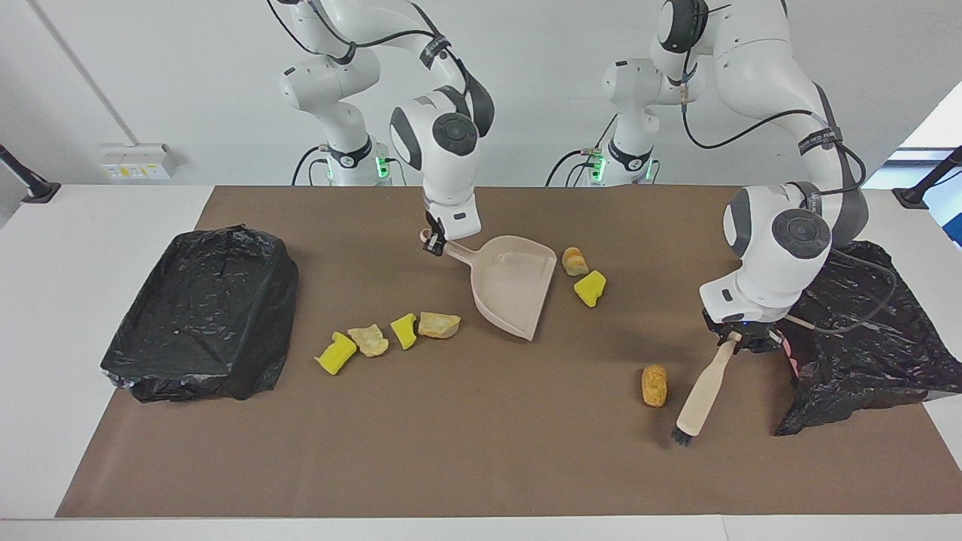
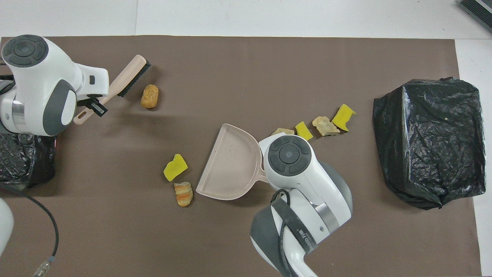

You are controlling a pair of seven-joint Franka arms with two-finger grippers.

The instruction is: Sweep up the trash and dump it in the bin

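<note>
Hidden and cropped parts of the sweeping scene

In the overhead view, the dustpan (image 2: 230,165) handle and the right gripper are covered by the right arm's wrist, and one tan trash lump (image 2: 282,131) is partly hidden by it. The bin (image 2: 23,161) at the left arm's end is cut by the edge and overlapped by the left arm. The left gripper's (image 1: 735,337) fingertips can be made out.

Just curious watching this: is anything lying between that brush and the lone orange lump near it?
Nothing visible. The brush, held by the left gripper, has only bare brown mat between its bristles and the orange lump.
</note>
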